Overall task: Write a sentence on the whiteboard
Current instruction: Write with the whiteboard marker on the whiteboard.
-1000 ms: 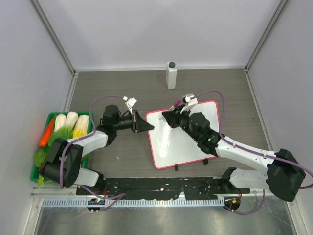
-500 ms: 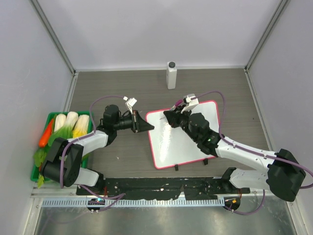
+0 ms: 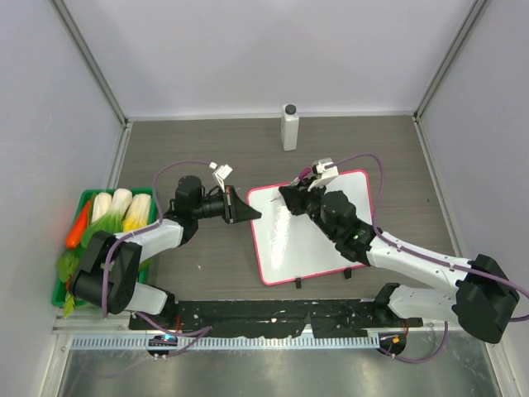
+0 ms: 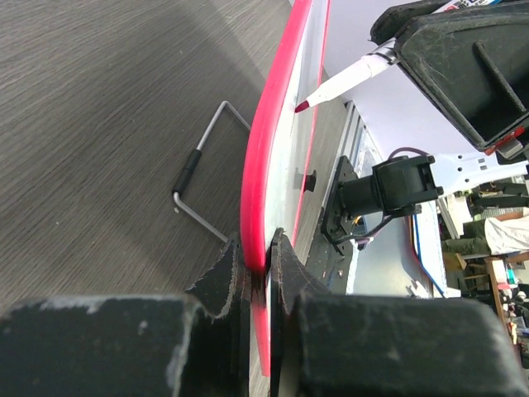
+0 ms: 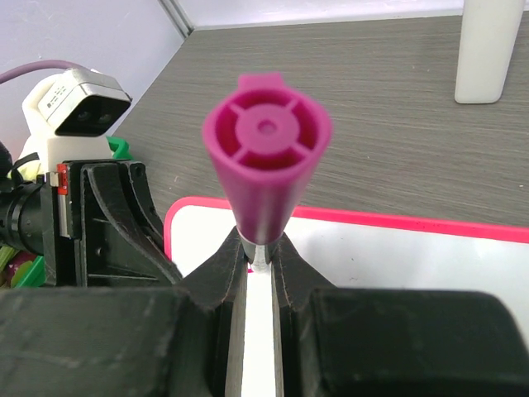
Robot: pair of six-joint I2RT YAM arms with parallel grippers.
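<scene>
The whiteboard (image 3: 318,236) lies tilted on the table, white with a pink-red frame. My left gripper (image 3: 250,215) is shut on the frame of its left edge; in the left wrist view the jaws (image 4: 263,265) pinch the red rim (image 4: 277,116). My right gripper (image 3: 292,197) hovers over the board's upper left corner, shut on a white marker with a magenta end (image 5: 266,157). The marker's pink tip (image 4: 302,106) sits just at the board's face. I cannot make out the sentence on the board in any view.
A white bottle (image 3: 289,126) stands at the back of the table. A green tray (image 3: 59,285) of vegetables sits at the left wall. The board's wire foot (image 4: 198,165) sticks out beneath it. Grey walls close in three sides.
My right gripper with the marker has shifted slightly to the right along the board's top left corner. The left gripper and the board have stayed put.
</scene>
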